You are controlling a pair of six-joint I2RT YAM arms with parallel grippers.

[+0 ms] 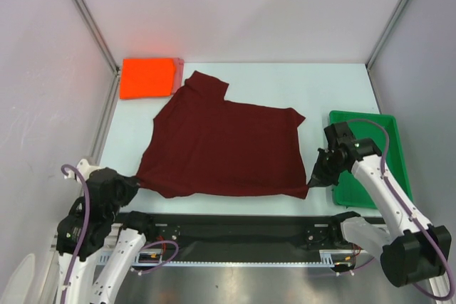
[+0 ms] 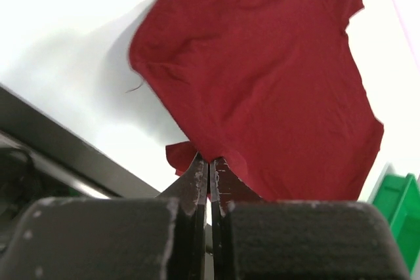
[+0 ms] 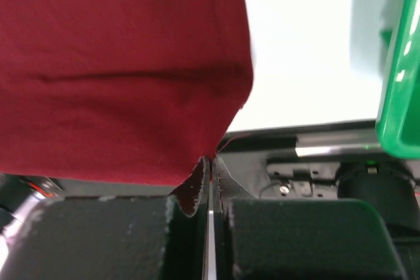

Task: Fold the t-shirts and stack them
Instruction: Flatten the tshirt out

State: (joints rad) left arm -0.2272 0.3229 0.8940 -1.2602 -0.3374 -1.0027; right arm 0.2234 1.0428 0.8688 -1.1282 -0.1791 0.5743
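Spread t-shirt (image 1: 221, 147): dark maroon throughout, plain, no print or pattern. Folded t-shirt (image 1: 147, 77): bright orange-red, plain. Third t-shirt (image 1: 179, 76), only an edge showing: pinkish. Tray (image 1: 395, 149): solid green. Table (image 1: 328, 90): white, unmarked. Arms (image 1: 385, 190): white links, black joints. Cables (image 1: 385, 144): purple.

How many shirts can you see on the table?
3: a maroon shirt spread mid-table, a folded orange shirt at the far left corner, a pink shirt peeking from under it. More may hide beneath.
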